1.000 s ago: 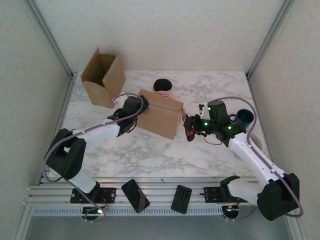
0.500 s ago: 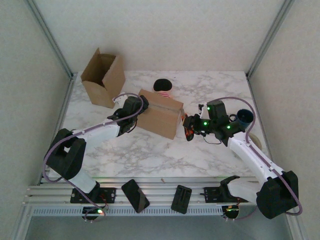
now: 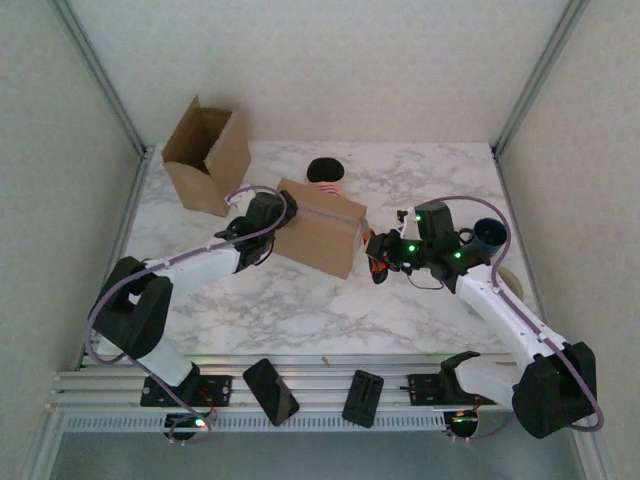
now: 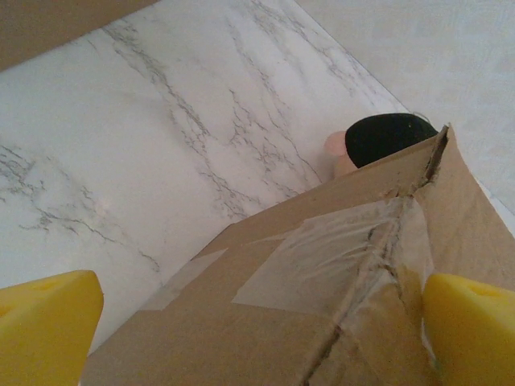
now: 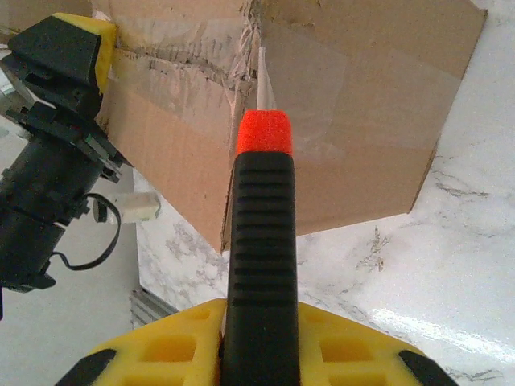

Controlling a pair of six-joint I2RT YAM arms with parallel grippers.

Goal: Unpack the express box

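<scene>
1. We see the taped box (image 3: 322, 228) mid-frame in the top view, on the marble table (image 3: 400, 310). The right gripper (image 3: 386, 256) is clamped on the cutter (image 5: 261, 241), whose blade (image 5: 262, 74) has its tip at the torn tape seam (image 5: 185, 60).
2. The left gripper (image 3: 262, 216) is spread wide, with yellow pads (image 4: 48, 322) on either side of the box's left end; we cannot tell if they touch the cardboard.
3. Risk: with those jaws unclenched, we judge the box free to slide or turn under the blade's push, so the cut would stall.
4. Risk: the blade goes in too deep and scores whatever is inside; the contents are hidden from us.
5. Risk: the blade skips off the ragged tape and runs toward the left gripper, which sits at the upper left of the right wrist view.
6. Risk: the cutter handle twists in the grip under side load, and the thin blade bends.
7. Risk: a shoved box knocks the dark round object (image 3: 325, 170) just behind it.
</scene>
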